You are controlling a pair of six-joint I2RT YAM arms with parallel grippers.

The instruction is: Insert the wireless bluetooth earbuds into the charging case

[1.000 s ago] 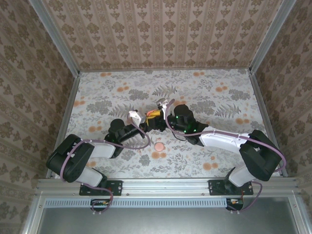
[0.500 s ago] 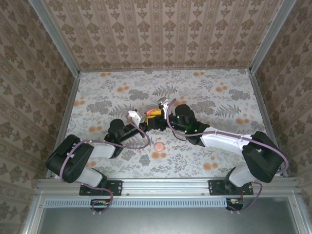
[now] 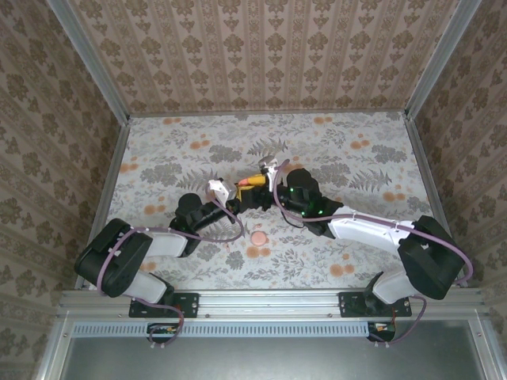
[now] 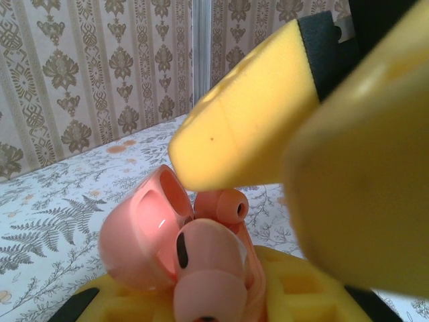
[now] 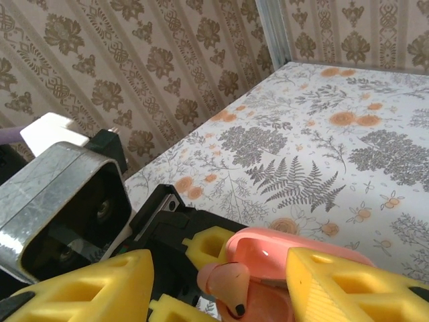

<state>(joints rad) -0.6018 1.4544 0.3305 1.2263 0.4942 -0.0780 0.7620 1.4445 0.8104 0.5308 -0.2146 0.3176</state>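
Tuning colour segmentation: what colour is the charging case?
The charging case is salmon pink; left wrist view shows it best.

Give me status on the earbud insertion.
Done: charging case open and clamped in the left gripper; both earbuds stand in it, seating depth unclear. In hand: right gripper hovers with jaws apart around one of them, not gripping. Remaining: confirm both are seated, press if needed, likely shut the case.
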